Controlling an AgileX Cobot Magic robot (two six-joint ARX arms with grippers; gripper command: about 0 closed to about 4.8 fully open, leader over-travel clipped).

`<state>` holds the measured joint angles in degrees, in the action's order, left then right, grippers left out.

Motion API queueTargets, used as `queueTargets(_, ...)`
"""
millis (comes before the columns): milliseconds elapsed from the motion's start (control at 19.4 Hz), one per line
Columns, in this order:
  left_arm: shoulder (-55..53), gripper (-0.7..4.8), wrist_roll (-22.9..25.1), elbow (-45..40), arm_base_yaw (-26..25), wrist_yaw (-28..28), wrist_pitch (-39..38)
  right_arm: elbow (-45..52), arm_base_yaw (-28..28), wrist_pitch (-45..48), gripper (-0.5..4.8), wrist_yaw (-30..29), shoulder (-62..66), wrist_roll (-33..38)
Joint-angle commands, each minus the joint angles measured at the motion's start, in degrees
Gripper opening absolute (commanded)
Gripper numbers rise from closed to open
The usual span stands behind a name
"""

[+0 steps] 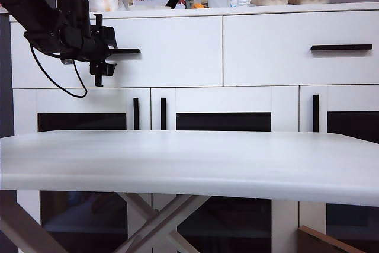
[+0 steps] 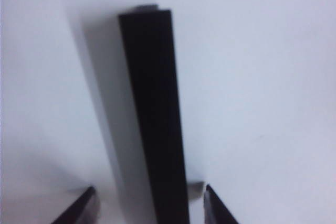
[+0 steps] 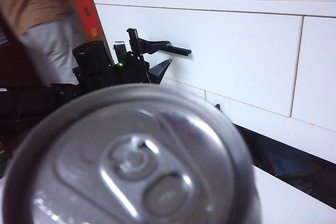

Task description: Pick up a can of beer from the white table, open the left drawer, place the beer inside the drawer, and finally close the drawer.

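Nearest, filling the right wrist view: the can of beer (image 3: 134, 163), silver lid and pull tab up, gripped in the right claw, whose fingers are hidden by the can itself. Out of sight in the exterior view, both can and right claw. Next, the white bench (image 1: 189, 161), bare across its top. Farther back, at the cabinet, the left claw (image 1: 109, 51) with jaws apart, straddling the black bar handle (image 2: 155, 114) of the left drawer (image 1: 172, 51), drawer front flush and closed.

left gripper (image 1: 102, 51) at left drawer (image 1: 172, 51) handle (image 2: 155, 119) — can of beer (image 3: 131, 166) seemingly in right gripper, before cabinet
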<state>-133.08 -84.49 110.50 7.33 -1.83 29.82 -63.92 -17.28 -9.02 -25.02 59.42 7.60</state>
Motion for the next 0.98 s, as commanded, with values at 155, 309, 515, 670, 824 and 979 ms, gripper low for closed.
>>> queueTargets(155,-5.6,2.68,0.2,11.6,0.0,-2.1,-1.8,-0.7,-0.1,3.2,1.44,0.1,-0.5,-0.1)
queueTargets(309,-7.2,0.71,1.2,15.1,0.1,-2.4,-8.3,-0.7,-0.1,2.5,1.44,1.2,-0.6,0.1)
queueTargets(515,-7.2,-0.09,4.2,15.1,0.1,-7.6,-6.3,-0.7,-0.1,1.9,1.44,4.1,-0.7,1.2)
queueTargets(670,-7.2,-0.09,7.1,14.7,0.1,-10.5,-3.5,-0.7,-0.1,1.9,1.44,4.1,-0.9,1.2)
queueTargets(824,-7.2,-0.09,12.1,14.6,0.1,-10.8,4.2,-0.7,-0.1,1.9,1.44,4.1,-0.9,1.2)
queueTargets(979,-7.2,-0.09,11.2,11.5,0.1,-9.6,12.4,-0.7,-0.1,1.9,1.44,4.1,-0.9,1.2)
